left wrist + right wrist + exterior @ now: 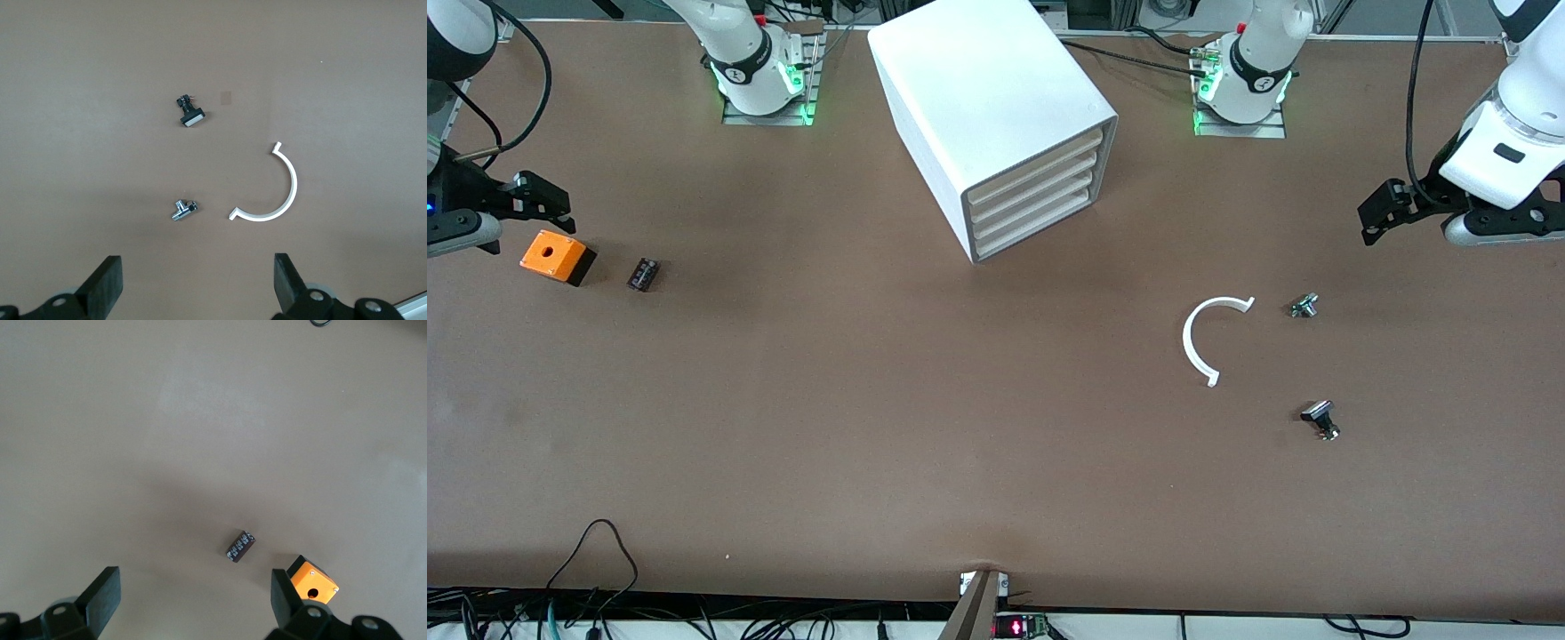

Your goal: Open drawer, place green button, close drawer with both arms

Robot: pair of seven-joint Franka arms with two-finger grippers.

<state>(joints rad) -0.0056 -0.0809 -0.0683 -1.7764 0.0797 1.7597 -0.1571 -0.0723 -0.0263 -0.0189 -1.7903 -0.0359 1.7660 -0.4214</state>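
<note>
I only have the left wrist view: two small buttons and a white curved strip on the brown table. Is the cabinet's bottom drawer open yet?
Observer: No. All four cream-fronted drawers of the large white box cabinet sit flush; the lowest drawer is shut.
Operator: My left gripper hangs open near the buttons. Where is the right gripper?
Observer: The right gripper hangs open over the orange box with a hole, at the right arm's end of the table.
Operator: Which button is green?
Observer: The small green-capped button lies farther from the front camera than the black-capped button.
</note>
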